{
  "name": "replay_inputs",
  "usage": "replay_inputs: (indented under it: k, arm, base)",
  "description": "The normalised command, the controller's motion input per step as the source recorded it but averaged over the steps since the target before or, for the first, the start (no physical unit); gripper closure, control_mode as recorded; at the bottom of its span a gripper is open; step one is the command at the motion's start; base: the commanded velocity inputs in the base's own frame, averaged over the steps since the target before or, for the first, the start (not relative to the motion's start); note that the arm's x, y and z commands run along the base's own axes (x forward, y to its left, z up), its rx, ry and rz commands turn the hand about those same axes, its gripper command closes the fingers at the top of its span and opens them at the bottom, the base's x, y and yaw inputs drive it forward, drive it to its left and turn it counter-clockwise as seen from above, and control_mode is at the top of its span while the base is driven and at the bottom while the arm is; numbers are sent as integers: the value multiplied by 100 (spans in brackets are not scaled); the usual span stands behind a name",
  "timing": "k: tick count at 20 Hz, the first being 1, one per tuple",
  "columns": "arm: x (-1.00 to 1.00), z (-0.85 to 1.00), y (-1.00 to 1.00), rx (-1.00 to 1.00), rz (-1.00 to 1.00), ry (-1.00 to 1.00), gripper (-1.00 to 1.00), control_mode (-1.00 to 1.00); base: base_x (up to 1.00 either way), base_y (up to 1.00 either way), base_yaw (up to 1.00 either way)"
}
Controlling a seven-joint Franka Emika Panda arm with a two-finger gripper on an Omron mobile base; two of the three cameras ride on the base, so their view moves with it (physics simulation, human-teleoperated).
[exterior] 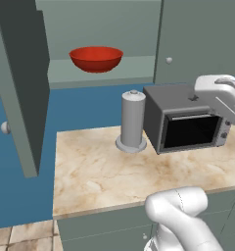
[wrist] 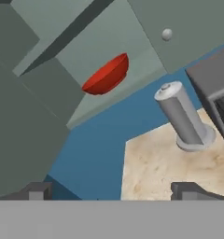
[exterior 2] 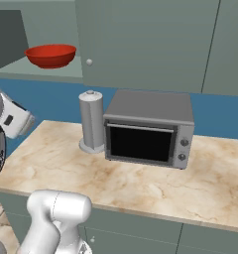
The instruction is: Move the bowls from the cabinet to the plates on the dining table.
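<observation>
Gripper (wrist: pixel 111 190) fingers spread wide, holding nothing; one red bowl (exterior: pixel 96 58) on the cabinet (exterior: pixel 202 39) shelf; right base view shows the toaster oven (exterior 2: pixel 148 128) door face-on.

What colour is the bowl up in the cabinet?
The bowl is glossy red, clearest in the left base view.

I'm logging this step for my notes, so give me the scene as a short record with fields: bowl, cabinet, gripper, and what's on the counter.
bowl: red bowl upright on the cabinet shelf, alone there
cabinet: left door swung open, right door shut
gripper: gripper open, holding nothing, apart from the bowl
counter: paper towel holder standing beside the toaster oven on the marble-patterned counter
task state: bowl not yet picked up
</observation>
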Motion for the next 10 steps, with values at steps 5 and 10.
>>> replay_inputs:
  k: [5,10]
  arm:
    - [0,-10,-41,-41,-3,10,-100,-100]
    - [5,-21,-25,-31,-3,0,-100,-100]
  base:
    - [0,0,0]
    - [0,0,0]
